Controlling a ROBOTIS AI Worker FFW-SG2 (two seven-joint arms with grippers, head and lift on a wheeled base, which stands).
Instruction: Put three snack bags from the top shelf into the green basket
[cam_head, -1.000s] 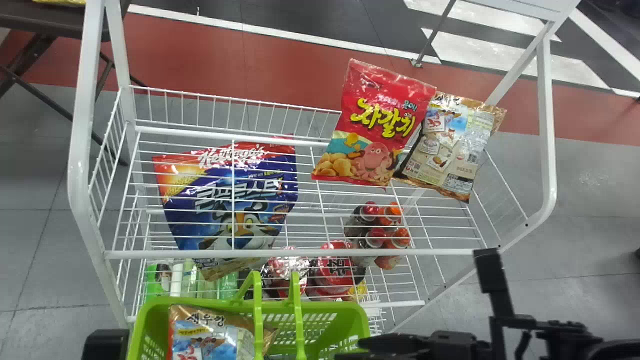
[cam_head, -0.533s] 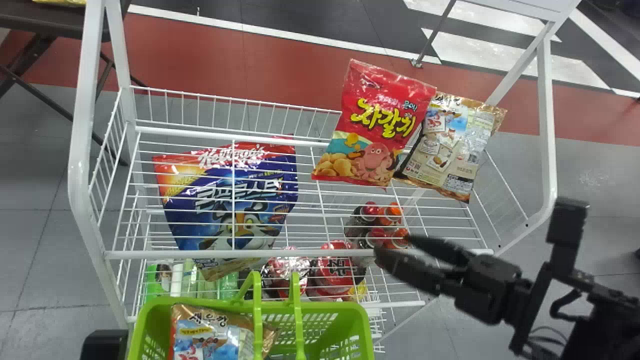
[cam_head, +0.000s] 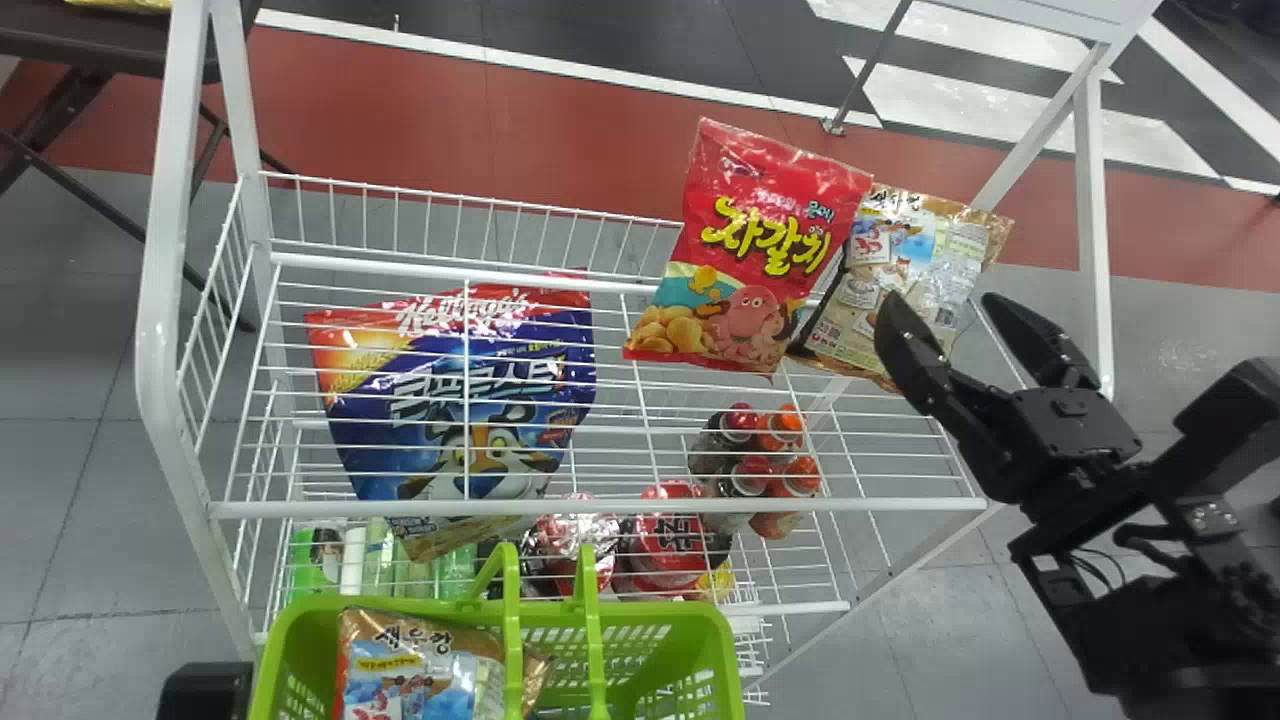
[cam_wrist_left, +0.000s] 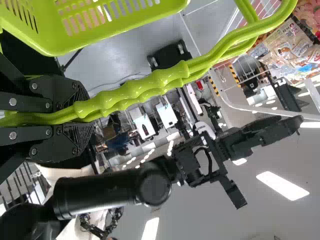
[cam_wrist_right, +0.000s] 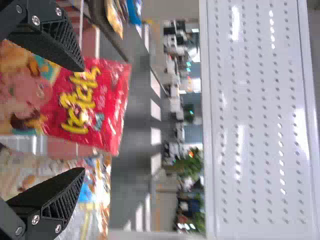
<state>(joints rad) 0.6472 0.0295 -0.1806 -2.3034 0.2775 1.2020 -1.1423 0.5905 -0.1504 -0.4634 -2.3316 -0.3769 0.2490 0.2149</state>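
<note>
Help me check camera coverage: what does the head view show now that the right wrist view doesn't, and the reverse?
Head view: the green basket with a gold snack bag inside, the blue cereal bag and the bottles with red and orange caps.

Right wrist view: the ridged inner faces of the right gripper's fingers, a blue packet and a green plant in the background.

Both: the right gripper, open, the red snack bag and the tan snack bag beside it.
</note>
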